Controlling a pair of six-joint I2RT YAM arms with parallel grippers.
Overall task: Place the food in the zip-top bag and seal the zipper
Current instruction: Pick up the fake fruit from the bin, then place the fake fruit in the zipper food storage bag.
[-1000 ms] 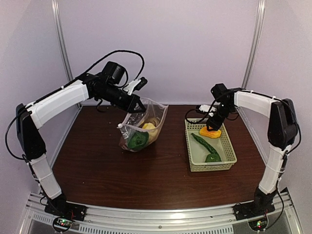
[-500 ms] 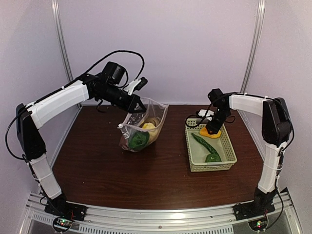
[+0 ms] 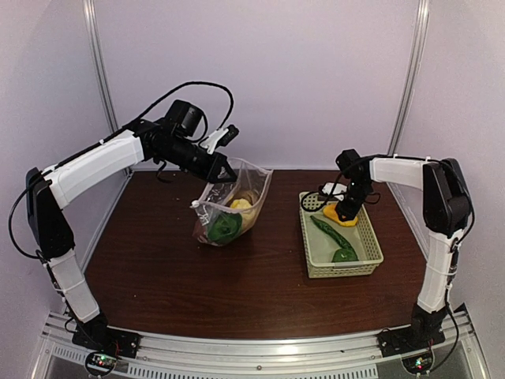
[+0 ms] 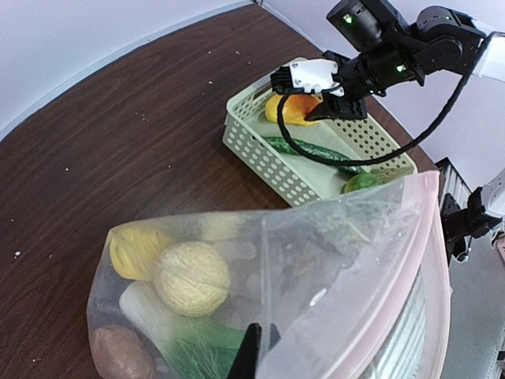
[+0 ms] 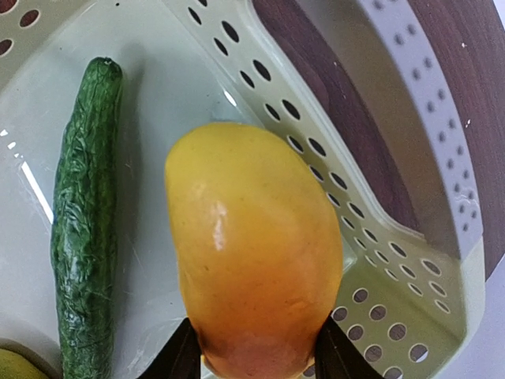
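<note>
My left gripper point(image 3: 225, 172) is shut on the upper edge of the clear zip-top bag point(image 3: 233, 201) and holds it up, mouth open toward the right. The pinkish zipper point(image 4: 430, 260) runs along the bag's mouth. A pale yellow lemon point(image 4: 192, 278), leafy bok choy point(image 4: 197, 343) and a brown round piece point(image 4: 118, 355) lie inside the bag. My right gripper point(image 5: 252, 355) is down in the far end of the basket, its two fingers pressed against both sides of the orange piece point(image 5: 252, 245). A green cucumber point(image 5: 83, 221) lies beside it, and a green pepper point(image 3: 344, 255) nearer the front.
The pale green lattice basket point(image 3: 371, 237) stands on the right of the dark wooden table point(image 3: 158, 268). Its perforated wall point(image 5: 371, 229) rises close to the right of the orange piece. White walls enclose the table at the back and sides.
My right gripper has come down onto the orange piece at the basket's far end, and its jaws have narrowed around it. The left arm and the bag have stayed still.
</note>
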